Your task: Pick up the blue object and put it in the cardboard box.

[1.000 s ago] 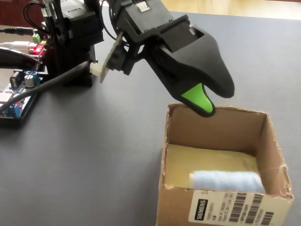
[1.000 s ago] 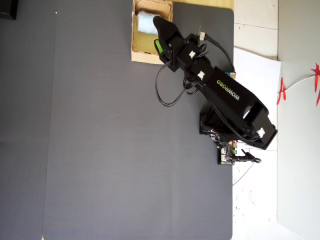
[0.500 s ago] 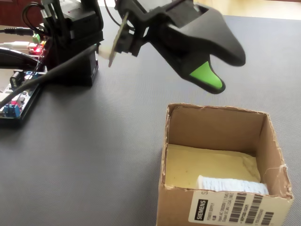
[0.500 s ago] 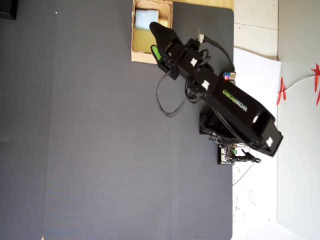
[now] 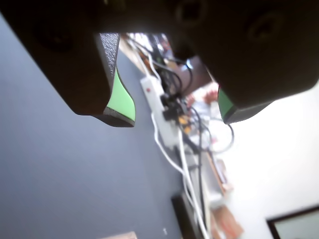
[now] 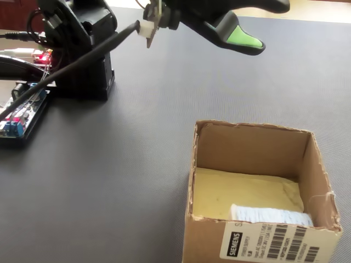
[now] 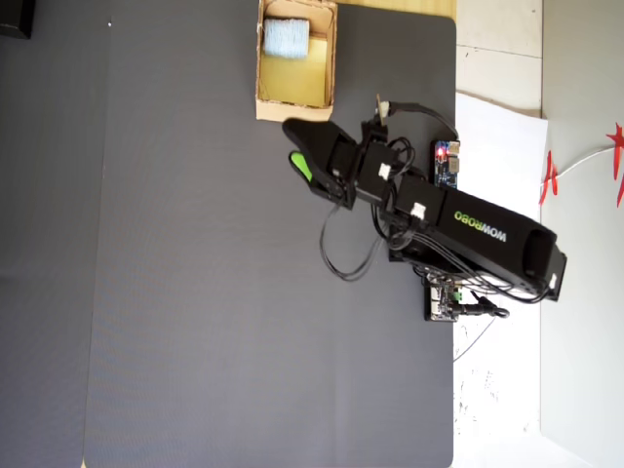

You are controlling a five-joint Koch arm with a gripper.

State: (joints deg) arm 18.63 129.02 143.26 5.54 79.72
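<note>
1. Gripper (image 5: 172, 117) — jaws spread, nothing between them, raised above the mat (image 7: 195, 292) beside the box.
2. Blue object (image 6: 271, 215) — lying inside the cardboard box (image 6: 249, 148), against one wall.
3. Risk, judged — a careless arm swing clips the light box and shifts it.

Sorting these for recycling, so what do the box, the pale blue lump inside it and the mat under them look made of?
The cardboard box: tan corrugated card, matte, with torn edges and a printed barcode label. The blue object: seemingly wound yarn or thread, pale and finely ribbed; the exact material is unclear. The dark grey mat: a matte sheet with a fine woven-looking grain, possibly fabric-faced rubber.
</note>
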